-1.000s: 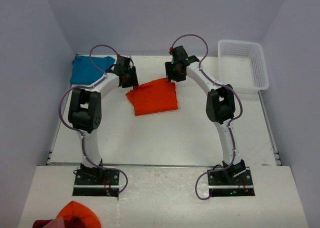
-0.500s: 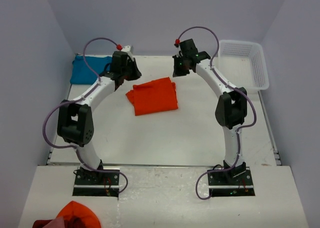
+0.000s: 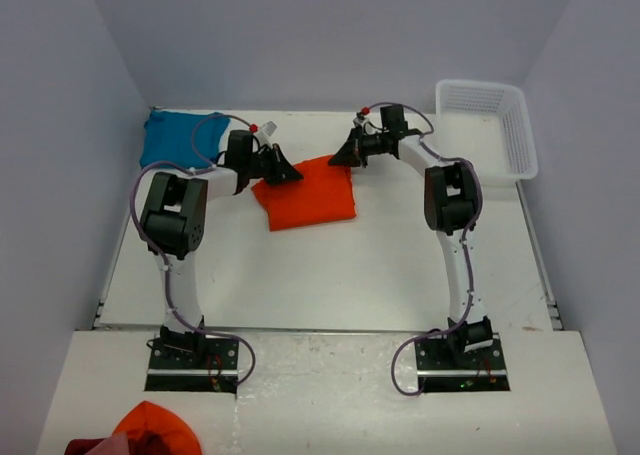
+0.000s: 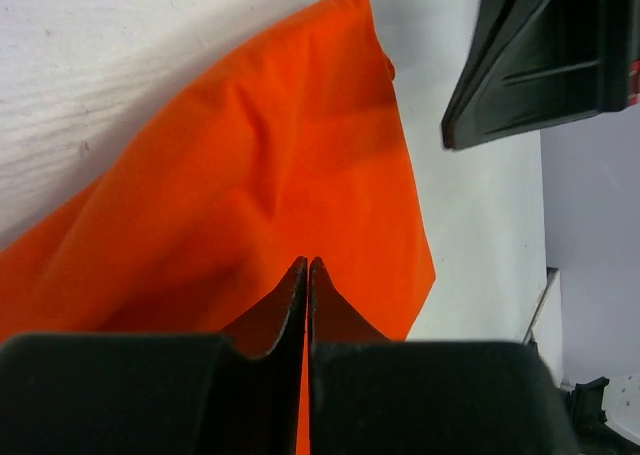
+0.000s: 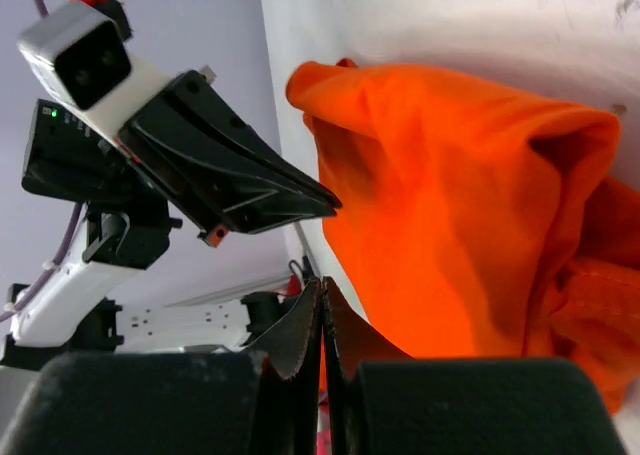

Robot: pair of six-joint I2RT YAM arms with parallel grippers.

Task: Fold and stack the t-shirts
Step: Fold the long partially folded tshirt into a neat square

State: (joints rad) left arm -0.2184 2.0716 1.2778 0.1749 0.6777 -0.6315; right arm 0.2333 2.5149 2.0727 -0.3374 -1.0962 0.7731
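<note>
- Starting at the near edge, both arms now lie low and stretched forward over the bench [image 3: 330, 275]. Half a second ago they arched high above it.
- Midway across, the orange t-shirt [image 3: 305, 197] lies flat on the bench, folded into a rough rectangle. It has the same place and shape as a second ago, so nothing has lifted it yet.
- Along its far edge, the left hand [image 3: 290, 175] hovers over the left part and the right hand [image 3: 340, 158] over the right part, tips pointing toward each other.
- Both hands have just closed fully. Each wrist view shows two fingers pressed together, with orange cloth just beyond the tips. No fold is pinched yet, as no cloth sits between the fingers.
- This looks like the approach to the far edge, for another fold or a carry. If the pinch has missed, the hands would rise empty.
- Farther back, the teal-blue t-shirt [image 3: 170, 140] lies in the far left corner, well apart from the orange one and unmoved, so stacking is not yet done.
- At the far right stands a white basket [image 3: 520, 135].
</note>
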